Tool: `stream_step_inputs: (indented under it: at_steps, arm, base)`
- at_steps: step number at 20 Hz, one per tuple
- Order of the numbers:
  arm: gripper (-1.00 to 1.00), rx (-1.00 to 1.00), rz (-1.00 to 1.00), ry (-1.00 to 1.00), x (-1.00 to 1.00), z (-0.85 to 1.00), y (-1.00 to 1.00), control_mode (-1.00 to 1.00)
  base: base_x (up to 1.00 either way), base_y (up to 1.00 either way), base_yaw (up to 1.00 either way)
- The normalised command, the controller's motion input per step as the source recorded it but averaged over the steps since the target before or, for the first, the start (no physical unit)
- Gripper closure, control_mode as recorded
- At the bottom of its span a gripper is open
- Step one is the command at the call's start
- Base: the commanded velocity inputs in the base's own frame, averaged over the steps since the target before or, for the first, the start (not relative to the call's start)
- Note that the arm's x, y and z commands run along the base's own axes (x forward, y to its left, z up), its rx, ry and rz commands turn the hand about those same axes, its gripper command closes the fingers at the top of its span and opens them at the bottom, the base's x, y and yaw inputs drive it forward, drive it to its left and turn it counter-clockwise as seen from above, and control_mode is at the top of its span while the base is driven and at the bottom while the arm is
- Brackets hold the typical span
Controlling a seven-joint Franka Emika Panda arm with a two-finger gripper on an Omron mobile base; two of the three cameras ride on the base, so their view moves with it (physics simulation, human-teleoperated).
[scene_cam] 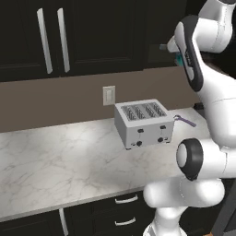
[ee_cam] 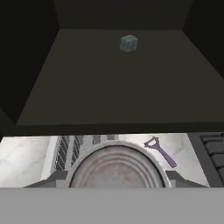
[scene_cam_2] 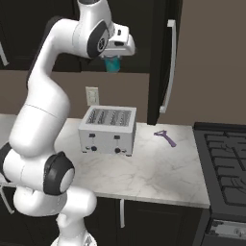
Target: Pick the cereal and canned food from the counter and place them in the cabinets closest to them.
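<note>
L to R, right base view: white arm rose from lower left and reached up to the dark wall cabinets (scene_cam_2: 139, 29). Gripper (scene_cam_2: 114, 58) sat at cabinet height w/ the teal can (scene_cam_2: 114, 64) clamped between its fingers, well above the counter (scene_cam_2: 158, 168). Below it stood a silver toaster (scene_cam_2: 107, 130) on the white marble top; a wall outlet (scene_cam_2: 92, 95) behind it. Right of toaster lay a purple peeler (scene_cam_2: 166, 137), then the black stove (scene_cam_2: 226, 168) at far right. Hand view: can lid (ee_cam: 117, 168) filled the bottom centre, held between both fingers; open cabinet shelf (ee_cam: 113, 87) ahead, dark inside, w/ a small teal cube (ee_cam: 128, 43) near its back. Cereal box: cannot tell where.
</note>
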Motion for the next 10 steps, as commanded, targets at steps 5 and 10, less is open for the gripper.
stream_step_inputs:
  at_steps: [5,10]
  arm:
    - [1.0,0.04,-0.01,0.0,0.6,0.16,-0.01,-1.0]
    - [1.0,0.0,-0.01,0.0,0.57,0.06,0.0,-1.0]
  base:
    - [0.0,0.0,0.0]
    - [0.0,0.0,0.0]
